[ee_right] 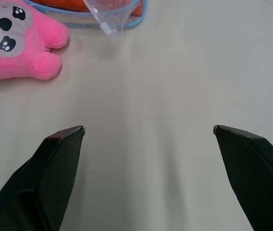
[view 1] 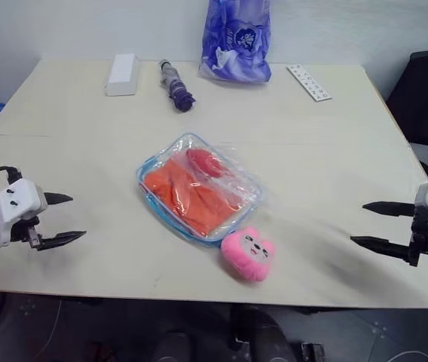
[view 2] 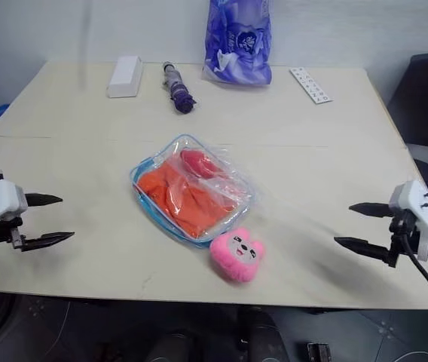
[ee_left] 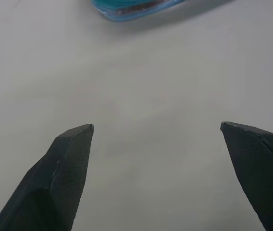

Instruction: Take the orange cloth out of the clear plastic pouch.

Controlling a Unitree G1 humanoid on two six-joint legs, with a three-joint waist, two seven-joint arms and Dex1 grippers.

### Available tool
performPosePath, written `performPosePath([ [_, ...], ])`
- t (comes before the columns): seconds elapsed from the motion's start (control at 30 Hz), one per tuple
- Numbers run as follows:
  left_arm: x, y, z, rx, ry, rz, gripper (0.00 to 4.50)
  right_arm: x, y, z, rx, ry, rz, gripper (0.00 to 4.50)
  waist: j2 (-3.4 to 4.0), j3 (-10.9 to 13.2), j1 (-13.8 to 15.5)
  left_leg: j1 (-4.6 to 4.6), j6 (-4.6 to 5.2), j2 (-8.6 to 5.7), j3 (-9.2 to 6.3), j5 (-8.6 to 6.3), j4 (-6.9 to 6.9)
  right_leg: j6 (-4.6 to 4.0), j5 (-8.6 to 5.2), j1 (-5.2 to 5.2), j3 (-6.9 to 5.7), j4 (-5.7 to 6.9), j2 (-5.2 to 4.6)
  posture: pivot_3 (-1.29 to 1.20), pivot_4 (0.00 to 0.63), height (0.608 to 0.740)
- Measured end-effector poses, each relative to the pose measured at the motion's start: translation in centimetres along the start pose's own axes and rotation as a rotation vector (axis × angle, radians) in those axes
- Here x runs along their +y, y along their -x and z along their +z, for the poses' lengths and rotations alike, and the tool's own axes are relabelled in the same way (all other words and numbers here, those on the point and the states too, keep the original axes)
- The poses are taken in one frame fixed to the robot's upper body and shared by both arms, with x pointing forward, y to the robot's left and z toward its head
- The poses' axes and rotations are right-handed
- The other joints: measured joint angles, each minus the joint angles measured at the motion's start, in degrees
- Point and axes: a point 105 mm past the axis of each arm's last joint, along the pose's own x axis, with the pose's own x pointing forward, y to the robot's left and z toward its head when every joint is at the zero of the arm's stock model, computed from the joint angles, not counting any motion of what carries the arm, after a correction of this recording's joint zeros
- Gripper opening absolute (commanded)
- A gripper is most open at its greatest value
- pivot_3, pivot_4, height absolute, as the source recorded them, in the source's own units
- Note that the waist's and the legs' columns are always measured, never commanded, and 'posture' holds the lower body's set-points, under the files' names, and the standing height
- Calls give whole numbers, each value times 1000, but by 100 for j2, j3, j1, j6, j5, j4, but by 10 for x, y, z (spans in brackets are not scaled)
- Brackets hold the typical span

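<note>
Both grippers are spread wide with nothing in them. The left gripper (view 1: 63, 219) hangs over the table (view 1: 71, 151) out at the left edge, and the right gripper (view 1: 368, 224) mirrors it at the right edge, each pointing inward at the middle. Looks like a ready pose to me, arms parked well apart from everything so either can go in.

The pouch (view 1: 199, 188) lies flat between them at mid-table, turned at an angle, with the cloth (view 1: 191, 197) inside it. A thin bag (view 1: 218, 166) with a red item lies on top of the pouch, and a pink toy (view 1: 248, 254) touches its near corner, so both sit in the way of a clean grab.

Can't tell whether the zipper is open or shut, or which edge has the opening. How the cloth is folded under the plastic is anyone's guess.
</note>
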Motion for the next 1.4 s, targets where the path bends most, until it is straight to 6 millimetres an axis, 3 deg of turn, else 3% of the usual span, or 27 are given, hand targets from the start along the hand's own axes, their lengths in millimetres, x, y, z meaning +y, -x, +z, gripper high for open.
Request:
performPosePath([
  [0.57, 5, -13, 8, -35, -8, 12, 4468, -11, 3, 10, -43, 45, -119, 4500, -2, 1, -43, 0, -4, -2, 9, 2, 9, 0, 0, 1, 8, 16, 0, 0, 150, 740],
  [0.67, 11, -16, 19, -70, -18, 18, 4468, -12, 1, 9, -57, 27, -138, 4500, -1, 1, -43, 0, -5, -6, 10, 3, 9, 1, 0, 1, 9, 23, 0, 0, 150, 740],
  [0.73, 15, -23, 37, -135, -39, 6, 4468, -6, -3, 15, -73, 25, -119, 4500, -2, 2, -14, 0, -7, -7, 7, 4, 17, 3, 2, 1, 7, 30, 0, 0, 150, 740],
  [0.87, 24, -46, 82, -248, -149, -43, 4468, 10, -11, 32, -124, 52, -83, 4500, -4, 1, 57, -3, -11, -12, 6, 6, 20, 7, 4, 11, 5, 39, 5, 0, 150, 740],
  [1.03, 37, -96, 153, -376, -326, -109, 4468, 31, -28, 52, -213, 98, -111, 4500, -13, -1, 125, -14, -10, -36, 45, 11, 31, 17, 10, 27, -3, 36, 9, 0, 150, 740],
  [1.1, 36, -115, 172, -380, -403, -148, 4468, 35, -33, 58, -234, 110, -130, 4500, -14, -1, 111, -15, -10, -43, 57, 11, 31, 18, 11, 28, 3, 34, 15, 0, 150, 740],
  [1.4, 22, -188, 195, -284, -599, -202, 4468, 56, -49, 65, -261, 104, -160, 4500, -30, 7, 82, -6, -17, -43, 75, 17, 31, 20, 13, 27, 18, 38, 26, 0, 150, 740],
])
